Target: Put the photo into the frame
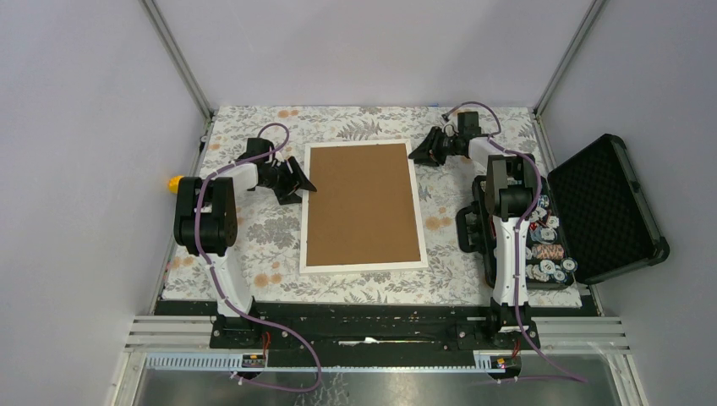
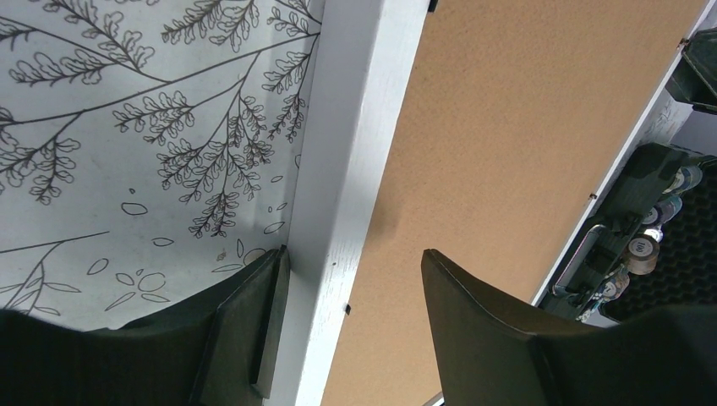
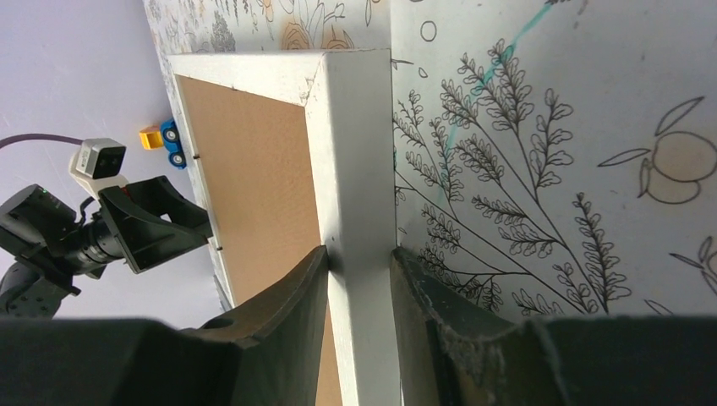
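Gripping frame (image 1: 362, 266) rails: right gripper (image 3: 359, 258) clamped on one, left gripper (image 2: 351, 271) straddling other, jaws apart; next, probably open left wider.

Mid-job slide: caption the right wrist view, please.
Right gripper pinches the white edge of the frame near a corner; brown backing board faces up.

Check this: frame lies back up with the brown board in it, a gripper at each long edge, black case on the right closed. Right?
The black case is open, lid laid back, as the top view shows. The frame, brown board, left gripper and right gripper are as you said.
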Available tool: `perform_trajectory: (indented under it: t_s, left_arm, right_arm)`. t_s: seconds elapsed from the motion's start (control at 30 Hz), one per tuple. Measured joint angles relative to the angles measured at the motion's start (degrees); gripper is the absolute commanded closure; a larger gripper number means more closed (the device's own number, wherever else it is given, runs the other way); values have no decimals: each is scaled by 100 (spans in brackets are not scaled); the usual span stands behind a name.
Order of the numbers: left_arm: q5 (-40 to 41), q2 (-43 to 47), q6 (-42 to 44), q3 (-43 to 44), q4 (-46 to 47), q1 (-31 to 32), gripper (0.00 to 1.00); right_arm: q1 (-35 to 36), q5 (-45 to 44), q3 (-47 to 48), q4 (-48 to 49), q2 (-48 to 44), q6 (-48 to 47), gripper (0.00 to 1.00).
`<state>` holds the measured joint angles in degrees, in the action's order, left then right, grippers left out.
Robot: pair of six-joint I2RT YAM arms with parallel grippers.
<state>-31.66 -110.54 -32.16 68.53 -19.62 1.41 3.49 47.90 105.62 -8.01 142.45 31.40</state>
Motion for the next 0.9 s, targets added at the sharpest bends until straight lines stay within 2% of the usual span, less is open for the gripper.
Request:
perform_trajectory:
  t_s: [0.47, 0.7, 0.9]
  left_arm:
    - [7, -26, 11, 37, -28, 15, 36]
    - [2, -63, 20, 90, -85, 17, 36]
    - [0, -63, 20, 90, -87, 17, 36]
  right_arm:
    - [162, -505, 409, -756, -2, -442, 60]
    - [411, -1445, 1036, -1652, 20, -796, 60]
    - [789, -2640, 1646, -2347, 103, -1084, 60]
